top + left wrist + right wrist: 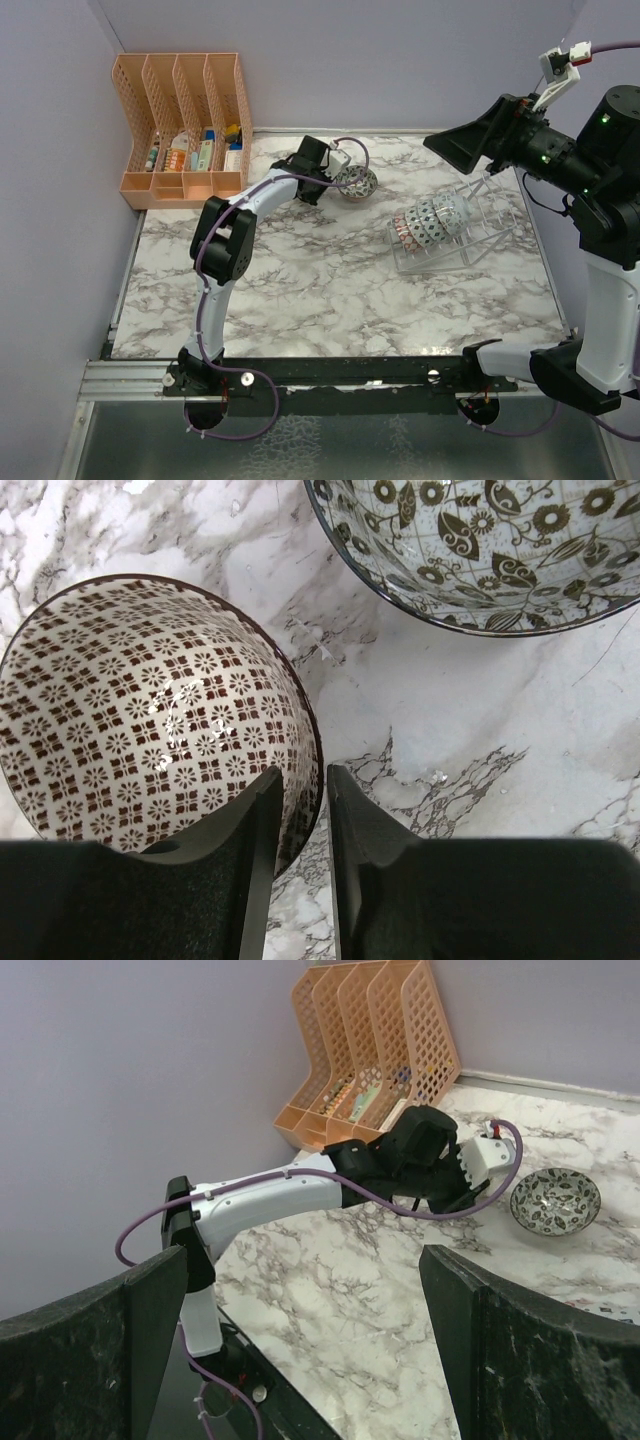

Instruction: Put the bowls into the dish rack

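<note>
**Bowls, Rack and Tools: The Tally**

Two lie loose at the 12 o'clock edge of the desk (300, 290): one brown-checked bowl (150, 710) and one leaf-patterned bowl (480, 540). One dish rack (485, 228) at 2 o'clock holds a row of bowls (425, 222), seemingly four but hard to separate. One orange organizer (180, 120), with four slots, stands at 10 o'clock. Two tools: left tool (303, 780), right tool (300, 1285).

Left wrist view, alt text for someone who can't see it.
The left gripper straddles the rim of a bowl with a brown checked flower pattern, one finger inside, one outside. A second bowl with dark leaf motifs sits apart on the marble table.
</note>
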{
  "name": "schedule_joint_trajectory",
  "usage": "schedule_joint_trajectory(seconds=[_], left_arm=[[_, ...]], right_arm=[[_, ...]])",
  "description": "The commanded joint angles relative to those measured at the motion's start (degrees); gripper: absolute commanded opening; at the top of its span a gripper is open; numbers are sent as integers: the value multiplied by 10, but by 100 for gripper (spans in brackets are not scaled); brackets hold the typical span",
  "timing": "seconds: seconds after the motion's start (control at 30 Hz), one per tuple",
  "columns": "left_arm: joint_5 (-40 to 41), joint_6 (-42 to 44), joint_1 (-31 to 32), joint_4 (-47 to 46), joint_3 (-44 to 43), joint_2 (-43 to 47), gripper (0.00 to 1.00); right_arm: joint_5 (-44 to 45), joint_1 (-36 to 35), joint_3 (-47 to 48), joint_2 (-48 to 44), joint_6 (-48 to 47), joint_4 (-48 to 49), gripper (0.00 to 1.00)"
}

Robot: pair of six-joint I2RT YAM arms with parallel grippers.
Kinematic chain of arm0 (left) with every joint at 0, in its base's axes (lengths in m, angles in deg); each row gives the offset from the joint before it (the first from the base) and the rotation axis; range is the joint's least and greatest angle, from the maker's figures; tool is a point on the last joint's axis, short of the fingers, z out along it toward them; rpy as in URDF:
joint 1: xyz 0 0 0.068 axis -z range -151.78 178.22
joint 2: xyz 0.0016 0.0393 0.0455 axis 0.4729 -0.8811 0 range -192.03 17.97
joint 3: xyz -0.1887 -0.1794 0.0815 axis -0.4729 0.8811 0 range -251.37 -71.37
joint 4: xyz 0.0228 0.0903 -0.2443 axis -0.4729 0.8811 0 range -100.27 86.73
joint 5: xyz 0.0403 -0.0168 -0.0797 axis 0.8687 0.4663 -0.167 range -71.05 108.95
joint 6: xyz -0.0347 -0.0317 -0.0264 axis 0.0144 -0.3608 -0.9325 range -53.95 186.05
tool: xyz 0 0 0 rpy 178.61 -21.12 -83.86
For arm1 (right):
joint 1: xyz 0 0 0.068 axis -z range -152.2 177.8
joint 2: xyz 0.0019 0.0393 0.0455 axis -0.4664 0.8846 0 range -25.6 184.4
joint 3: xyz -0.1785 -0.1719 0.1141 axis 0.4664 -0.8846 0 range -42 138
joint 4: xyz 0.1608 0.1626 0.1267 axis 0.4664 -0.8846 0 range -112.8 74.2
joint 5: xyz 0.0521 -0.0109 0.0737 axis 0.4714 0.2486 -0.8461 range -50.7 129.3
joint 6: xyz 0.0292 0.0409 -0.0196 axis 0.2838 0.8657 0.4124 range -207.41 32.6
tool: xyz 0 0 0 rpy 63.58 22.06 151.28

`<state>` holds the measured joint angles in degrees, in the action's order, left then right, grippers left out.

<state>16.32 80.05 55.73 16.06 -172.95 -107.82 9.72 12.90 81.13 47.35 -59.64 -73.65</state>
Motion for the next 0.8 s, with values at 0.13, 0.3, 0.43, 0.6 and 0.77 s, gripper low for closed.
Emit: schedule_joint_trajectory(seconds=[0.13, 0.3, 0.43, 0.6, 0.77], left_arm=[[29, -23, 4, 8, 31, 42, 0], [5, -105, 8, 12, 50, 118, 0], [-51, -220, 23, -27, 94, 214, 0], [-157, -425, 62, -190, 195, 337, 0], [-199, -612, 115, -393, 244, 375, 0]], right_arm=[[41, 2, 17, -13, -6, -18, 97], [42, 2, 26, -15, -3, -14, 97], [40, 2, 25, -19, 1, 2, 98], [40, 2, 24, -24, 7, 13, 100], [17, 2, 25, -23, 20, 25, 99]])
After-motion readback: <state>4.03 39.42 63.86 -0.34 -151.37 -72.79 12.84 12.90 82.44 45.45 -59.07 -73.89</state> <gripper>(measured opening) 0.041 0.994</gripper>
